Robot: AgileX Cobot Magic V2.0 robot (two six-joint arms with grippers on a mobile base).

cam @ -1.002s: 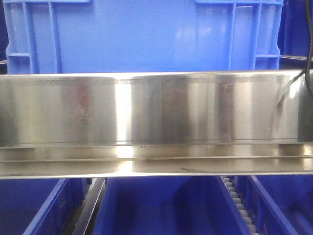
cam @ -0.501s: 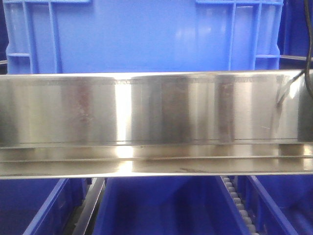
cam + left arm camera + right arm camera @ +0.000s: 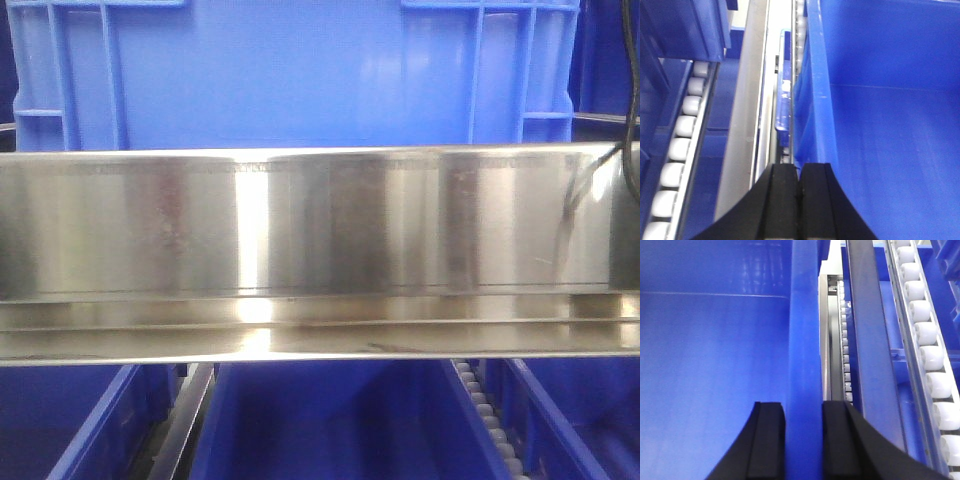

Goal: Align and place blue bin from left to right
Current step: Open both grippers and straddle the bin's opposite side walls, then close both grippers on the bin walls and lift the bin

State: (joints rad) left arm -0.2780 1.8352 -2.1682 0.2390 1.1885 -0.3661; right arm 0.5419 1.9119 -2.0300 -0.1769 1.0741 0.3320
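The bin [image 3: 290,80] stands at the front edge of a roller shelf, just behind a steel rail [image 3: 320,230] that hides its base, and it fills most of the front view's width. The right gripper [image 3: 803,407] has its jaws astride the bin's right wall, one inside and one outside, with the wall filling the gap between them, so it seems to be holding that wall. The left gripper [image 3: 800,170] has its jaws pressed together on nothing, over the left rim; I cannot tell whether they touch it. The main risk, as I judge it, is a one-sided hold: pulling from the right wall alone could yaw the bin and wedge a corner against the rail or the side guides. The wall is smooth, glossy plastic with a thin, flat rim, so the jaws could slide along it under load. The white rollers [image 3: 927,335] are rounded and look free-turning, so the bin may run on past its spot once it is pushed. A dark cable [image 3: 630,100] hangs near the right end of the rail and could snag. The bin is mid-blue, upright-walled, flat across its face, with moulded ribs and frames near both corners. The rail is brushed metal, streaked and reflective. Deeper-blue lower bins [image 3: 320,430] sit on the level beneath.
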